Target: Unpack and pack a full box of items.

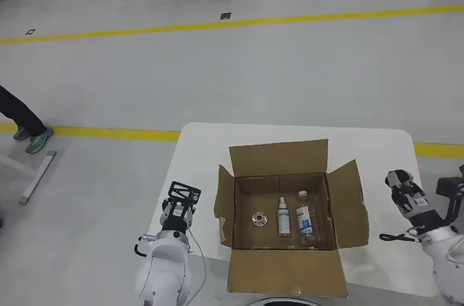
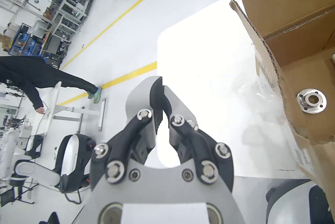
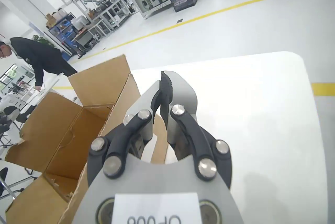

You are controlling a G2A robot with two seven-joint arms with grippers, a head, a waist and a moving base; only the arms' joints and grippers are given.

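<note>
Left pincer (image 2: 160,94) and right pincer (image 3: 163,94), both clenched on nothing, flank the open cardboard box (image 1: 277,159) on the tabletop (image 1: 209,145). On the box floor lie a metal flange (image 1: 257,219), a spray bottle (image 1: 283,216) and a clear bottle (image 1: 306,219), side by side.

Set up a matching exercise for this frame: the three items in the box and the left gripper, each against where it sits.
1 metal flange
2 white bottle
3 clear bottle
4 left gripper

A middle of the box
B outside the box, over the table
C box's end on the robot's right
D box's end on the robot's left

Pairs: 1-D, 2-A, 3-C, 4-B
</note>
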